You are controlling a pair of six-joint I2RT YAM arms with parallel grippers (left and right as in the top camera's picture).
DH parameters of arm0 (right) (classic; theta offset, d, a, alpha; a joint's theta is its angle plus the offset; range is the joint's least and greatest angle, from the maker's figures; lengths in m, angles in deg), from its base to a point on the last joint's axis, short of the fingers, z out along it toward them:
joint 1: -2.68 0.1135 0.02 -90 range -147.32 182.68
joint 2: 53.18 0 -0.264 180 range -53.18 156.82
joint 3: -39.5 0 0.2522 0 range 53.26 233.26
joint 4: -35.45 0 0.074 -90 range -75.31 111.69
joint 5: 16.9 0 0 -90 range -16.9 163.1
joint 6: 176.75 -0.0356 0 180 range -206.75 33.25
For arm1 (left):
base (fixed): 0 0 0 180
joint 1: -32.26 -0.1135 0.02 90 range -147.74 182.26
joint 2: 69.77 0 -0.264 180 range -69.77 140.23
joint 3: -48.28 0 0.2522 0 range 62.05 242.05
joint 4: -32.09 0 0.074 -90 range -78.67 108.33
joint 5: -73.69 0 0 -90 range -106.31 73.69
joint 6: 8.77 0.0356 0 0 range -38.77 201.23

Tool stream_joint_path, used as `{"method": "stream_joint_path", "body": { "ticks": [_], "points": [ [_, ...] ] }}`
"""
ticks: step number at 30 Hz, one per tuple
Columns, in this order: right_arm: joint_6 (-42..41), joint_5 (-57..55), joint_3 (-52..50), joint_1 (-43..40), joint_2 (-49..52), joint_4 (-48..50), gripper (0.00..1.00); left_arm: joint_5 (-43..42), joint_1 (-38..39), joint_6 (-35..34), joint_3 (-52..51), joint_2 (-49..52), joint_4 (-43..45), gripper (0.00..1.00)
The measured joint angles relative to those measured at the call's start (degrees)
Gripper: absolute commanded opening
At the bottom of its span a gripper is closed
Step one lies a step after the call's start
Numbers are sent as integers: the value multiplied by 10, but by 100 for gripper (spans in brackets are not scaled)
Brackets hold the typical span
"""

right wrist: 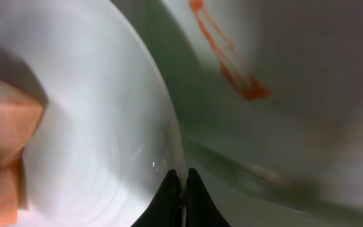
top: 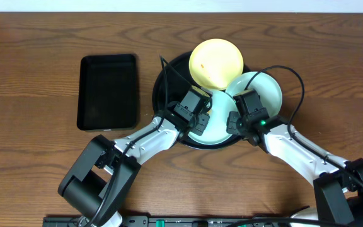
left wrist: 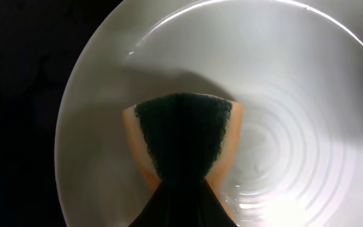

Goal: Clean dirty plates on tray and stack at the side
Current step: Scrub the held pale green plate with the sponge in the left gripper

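Note:
The round black tray (top: pixel 159 94) holds three plates. The pale yellow plate (top: pixel 216 63) lies at the back. One mint plate (top: pixel 263 88) lies at the right and carries an orange smear (right wrist: pixel 232 69). A second mint plate (top: pixel 216 126) lies at the front, between the grippers. My left gripper (top: pixel 200 120) is shut on an orange sponge with a dark green scrub face (left wrist: pixel 181 135), pressed onto this plate (left wrist: pixel 282 75). My right gripper (right wrist: pixel 183 183) is shut on this plate's rim (right wrist: pixel 162 120); in the overhead view it is at the plate's right edge (top: pixel 237 120). The sponge also shows in the right wrist view (right wrist: pixel 5 126).
A smaller rectangular black tray (top: pixel 108 91) lies empty to the left of the round tray on the wooden table (top: pixel 30 75). Black cables loop over the round tray's back and right side.

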Motion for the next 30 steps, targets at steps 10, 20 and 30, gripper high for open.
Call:
{"method": "stream_joint_path", "body": {
  "ticks": [10,20,30],
  "points": [
    [2,0,0,0,0,0,1,0,0,0,-3,0,6,8],
    [9,0,0,0,0,0,1,10,0,2,-5,0,17,8],
    [13,0,0,0,0,0,1,47,0,6,-8,2,26,8]
  ]
}}
